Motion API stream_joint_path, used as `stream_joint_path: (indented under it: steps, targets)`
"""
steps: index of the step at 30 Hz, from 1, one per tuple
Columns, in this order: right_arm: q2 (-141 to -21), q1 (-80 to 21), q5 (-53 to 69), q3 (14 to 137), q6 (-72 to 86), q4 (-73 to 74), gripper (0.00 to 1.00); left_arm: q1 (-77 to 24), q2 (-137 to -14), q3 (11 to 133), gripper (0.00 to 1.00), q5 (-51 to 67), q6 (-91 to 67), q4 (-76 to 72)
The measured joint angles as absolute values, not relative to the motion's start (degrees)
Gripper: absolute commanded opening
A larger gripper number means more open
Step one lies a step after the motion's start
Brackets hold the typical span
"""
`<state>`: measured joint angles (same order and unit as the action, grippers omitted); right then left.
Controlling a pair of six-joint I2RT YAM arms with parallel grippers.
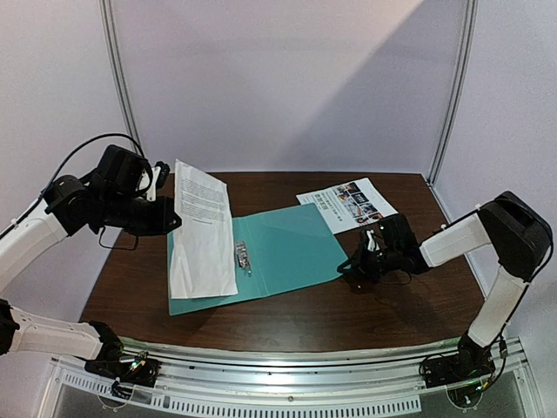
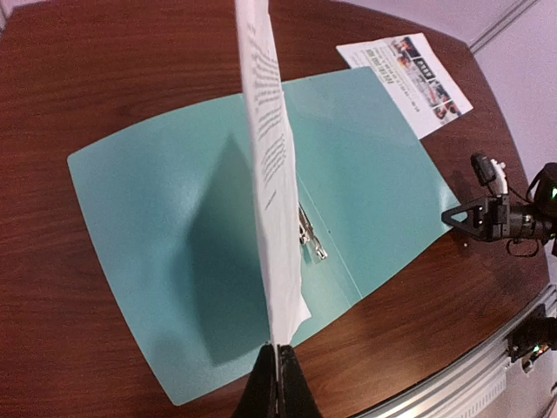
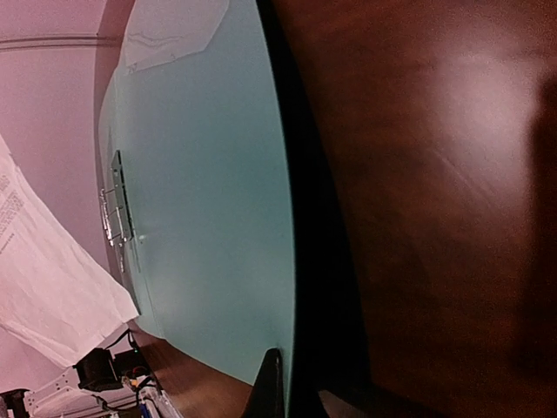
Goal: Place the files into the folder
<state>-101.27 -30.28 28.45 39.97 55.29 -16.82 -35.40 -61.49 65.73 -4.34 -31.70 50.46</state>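
Sheet upright in left pincer

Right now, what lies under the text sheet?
The left half of the open folder, bare, and the metal clip beside it. In the top view the sheet covers most of that half.

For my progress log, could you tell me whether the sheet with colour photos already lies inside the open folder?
No, the photo sheet lies on the table past the folder's far right edge, outside it.
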Motion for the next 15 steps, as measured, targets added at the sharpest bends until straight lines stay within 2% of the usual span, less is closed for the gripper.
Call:
stream_joint_path:
  steps: [7, 15]
  targets:
    - [-92.71, -30.3, 24.64, 33.76, 54.48, -11.2, 0.0, -35.31, -59.4, 60.25, 0.0, -2.26, -34.41, 47.31]
    - [-90.8, -30.33, 24.05, 32.18, 54.35, -10.57, 0.0, -34.46, -58.85, 51.03, 0.0, -1.52, -36.88, 46.26]
